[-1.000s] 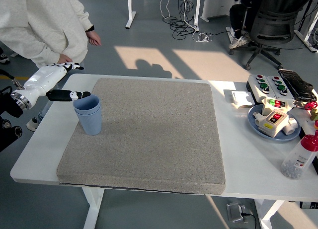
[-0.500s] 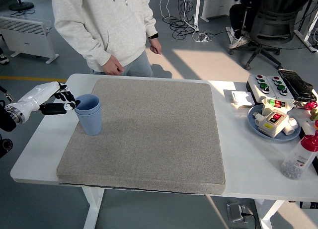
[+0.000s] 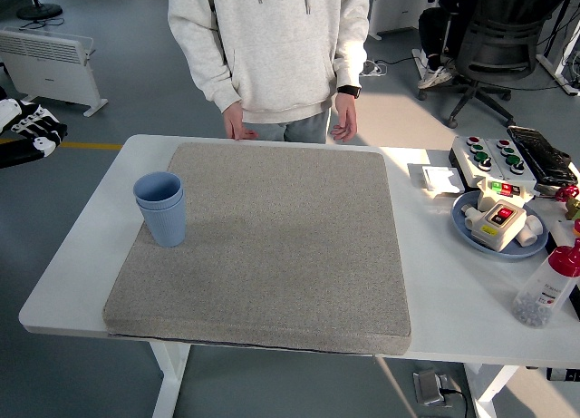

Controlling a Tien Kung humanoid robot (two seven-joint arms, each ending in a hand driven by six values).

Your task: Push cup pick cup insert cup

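You've got the two nested pale blue plastic cups (image 3: 161,208) standing upright on the grey felt mat (image 3: 272,246), mouths pointing straight up, long axis vertical. They sit on the mat's left part, close to its left edge and nearer the far corner than the near one. One cup sits inside the other, the inner rim showing just above the outer.

Your left hand (image 3: 32,128), white with black fingers, is way out at the frame's left edge, well clear of the mat and off the white table (image 3: 82,264), touching nothing. Only part of it shows; you can't tell from here whether its fingers are spread or curled.

At the mat's far side a person in a light grey hooded sweatshirt (image 3: 272,46) stands against the table edge, both hands (image 3: 343,129) hanging loose just beyond the mat's far edge, holding nothing.

To the mat's right you see a blue plate (image 3: 499,226) carrying a small white box, a button panel behind it, and a clear bottle with a red cap (image 3: 547,286) nearer the front.
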